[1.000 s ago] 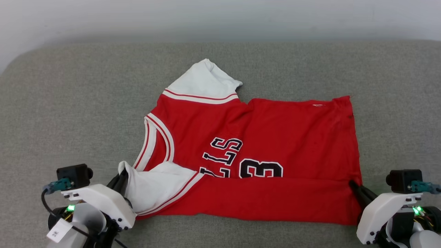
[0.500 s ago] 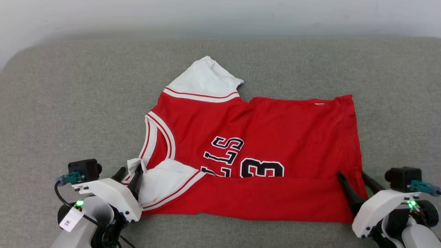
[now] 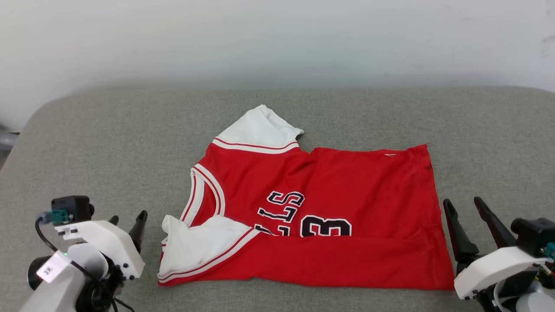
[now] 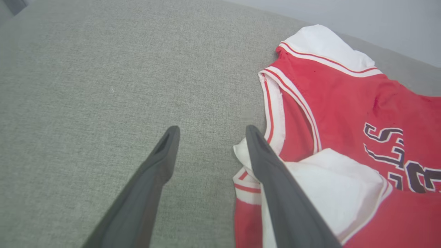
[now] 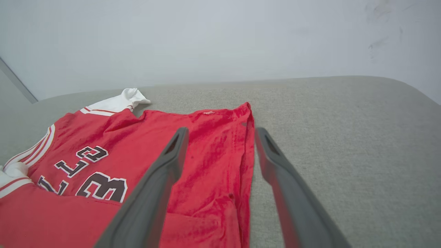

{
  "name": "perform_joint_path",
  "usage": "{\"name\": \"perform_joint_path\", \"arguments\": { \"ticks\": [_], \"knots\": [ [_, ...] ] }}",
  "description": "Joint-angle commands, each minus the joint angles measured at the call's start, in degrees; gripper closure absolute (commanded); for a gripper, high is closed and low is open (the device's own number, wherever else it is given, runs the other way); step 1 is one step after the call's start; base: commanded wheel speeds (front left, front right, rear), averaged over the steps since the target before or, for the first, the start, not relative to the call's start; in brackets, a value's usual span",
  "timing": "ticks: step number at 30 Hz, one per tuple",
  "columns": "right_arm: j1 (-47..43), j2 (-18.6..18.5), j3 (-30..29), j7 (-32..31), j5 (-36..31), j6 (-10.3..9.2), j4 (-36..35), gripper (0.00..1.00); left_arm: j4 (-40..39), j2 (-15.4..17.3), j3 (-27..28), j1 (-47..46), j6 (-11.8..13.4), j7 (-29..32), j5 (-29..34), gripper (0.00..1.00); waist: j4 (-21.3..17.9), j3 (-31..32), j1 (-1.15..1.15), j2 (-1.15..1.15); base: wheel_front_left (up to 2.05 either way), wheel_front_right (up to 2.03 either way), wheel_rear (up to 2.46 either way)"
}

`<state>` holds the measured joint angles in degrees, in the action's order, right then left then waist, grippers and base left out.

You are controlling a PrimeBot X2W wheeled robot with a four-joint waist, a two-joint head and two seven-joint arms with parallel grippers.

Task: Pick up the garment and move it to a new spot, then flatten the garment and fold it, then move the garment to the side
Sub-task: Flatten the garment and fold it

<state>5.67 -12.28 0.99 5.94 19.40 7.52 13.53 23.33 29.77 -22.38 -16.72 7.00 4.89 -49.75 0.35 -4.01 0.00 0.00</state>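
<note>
Red Bulls jersey point(image 3: 321, 208) lies on the grey cushion point(image 3: 108, 143), near edge folded over, our left claw point(image 3: 128, 216) and right claw point(image 3: 462, 202) wide open, empty, flanking it; we judge the next fold needs corner grips.

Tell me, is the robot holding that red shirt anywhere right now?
Nothing is held. The left hand and right hand both stand open at either end of the red jersey shirt with white sleeves, which lies on the grey fabric cushion.
</note>
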Motion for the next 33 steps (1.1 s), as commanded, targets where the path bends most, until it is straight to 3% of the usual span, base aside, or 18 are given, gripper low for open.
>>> {"name": "perform_joint_path", "arguments": {
  "ticks": [1,6,13,20,27,28,29,30,31,33],
  "knots": [
    [-1.24,0.68,-0.49,-0.44,-0.26,-0.07,-1.04,0.0,-1.63,0.84,-0.55,0.78,-0.49,2.45,-0.87,0.0,-0.14,0.62,0.0,0.0,0.0,0.0,0.0],
    [-3.91,2.85,-2.44,-2.29,-1.49,-0.06,-4.42,0.0,-10.3,5.04,-1.38,2.0,0.16,15.64,-5.3,0.0,-0.43,1.18,0.0,0.0,0.0,0.0,0.0],
    [-5.05,4.91,-2.97,-4.17,-1.99,-0.07,-7.19,0.0,-16.84,7.59,-2.78,3.76,4.2,28.7,-10.01,0.0,-1.79,-0.33,0.0,0.0,0.0,0.0,0.0],
    [-4.67,5.2,-3.45,-5.67,-1.44,-0.07,-8.17,0.0,-13.33,5.75,-4.42,2.64,7.04,30.87,-9.62,0.0,-3.01,-3.61,0.0,0.0,0.0,0.0,0.0],
    [-4.51,5.2,-4.29,-6.45,-0.71,-0.06,-7.66,0.0,-7.98,3.13,-7.09,2.35,5.65,31.57,-9.43,0.0,-3.66,-5.51,0.0,0.0,0.0,0.0,0.0],
    [-4.48,5.19,-4.45,-6.65,-0.58,-0.06,-7.55,0.0,-7.51,2.45,-7.52,2.62,5.09,31.82,-9.71,0.09,-3.71,-5.6,0.0,0.0,0.0,0.0,0.0],
    [-4.41,5.18,-4.65,-6.82,-0.38,-0.06,-7.49,0.0,-6.99,1.82,-7.85,2.77,4.57,31.95,-10.06,0.53,-3.72,-5.69,0.0,0.0,0.0,0.0,0.0],
    [-4.27,5.18,-4.92,-6.87,-0.2,-0.06,-7.37,0.0,-6.61,1.14,-8.16,2.86,4.0,31.95,-10.4,0.65,-3.7,-5.75,0.0,0.0,0.0,0.0,0.0],
    [-4.08,5.14,-5.19,-7.04,-0.08,-0.06,-7.35,0.0,-6.28,0.5,-8.41,2.74,3.22,31.72,-10.6,0.96,-3.66,-5.83,0.0,0.0,0.0,0.0,0.0],
    [-3.75,4.97,-5.66,-7.51,0.38,-0.06,-7.38,0.0,-5.59,-0.47,-8.64,2.51,1.95,31.31,-11.09,1.0,-3.54,-5.8,0.0,0.0,0.0,0.0,0.0]
  ]
}}
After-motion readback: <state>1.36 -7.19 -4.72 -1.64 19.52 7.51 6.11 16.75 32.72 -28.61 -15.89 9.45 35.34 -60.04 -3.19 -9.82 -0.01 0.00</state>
